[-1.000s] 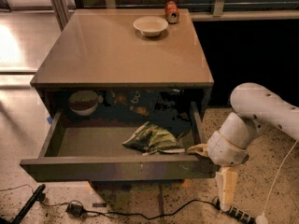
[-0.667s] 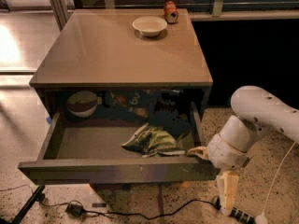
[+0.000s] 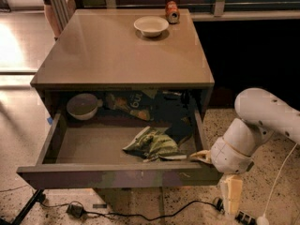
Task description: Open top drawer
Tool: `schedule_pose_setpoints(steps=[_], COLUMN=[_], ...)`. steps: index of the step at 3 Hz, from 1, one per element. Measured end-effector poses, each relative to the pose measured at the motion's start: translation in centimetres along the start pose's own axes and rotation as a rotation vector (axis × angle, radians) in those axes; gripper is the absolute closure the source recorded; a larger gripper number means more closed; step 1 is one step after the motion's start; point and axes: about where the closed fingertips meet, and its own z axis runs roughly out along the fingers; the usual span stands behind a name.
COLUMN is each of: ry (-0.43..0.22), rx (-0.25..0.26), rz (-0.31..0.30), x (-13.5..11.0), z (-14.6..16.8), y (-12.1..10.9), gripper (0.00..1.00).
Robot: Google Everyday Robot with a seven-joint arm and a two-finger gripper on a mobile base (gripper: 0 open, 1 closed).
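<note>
**While the top drawer is drawn a little further out, the gripper is kept at its right end**

The desk is seen where it stood a second ago. Beneath its top, the top drawer has been slid slightly further toward the camera. Its front now sits a touch lower in the view, and a little more of the drawer's grey-brown floor is exposed. The drawer is judged to be almost fully open, so little of the task is thought to remain. At most a short final pull would be called for.

The white arm has been shifted by the same small amount, along with the drawer. The gripper is found at the right end of the drawer front, with its pale tip laid over the top edge there and touching it. It is spread, not closed on the front. The drawer front thus lies against the gripper and runs away from it toward the left of the view.

Inside, a crumpled green bag is seen near the front, just beside the gripper's tip. A grey bowl is seen at the back left corner. On the desk top, a white bowl and a can are left untouched.
</note>
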Motion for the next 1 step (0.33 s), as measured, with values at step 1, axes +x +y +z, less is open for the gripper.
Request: schedule_pose_setpoints(steps=[1], ry=[0.000], rx=[0.000], rz=[0.000], x=[0.00], z=[0.00], y=[0.00], gripper=[0.00])
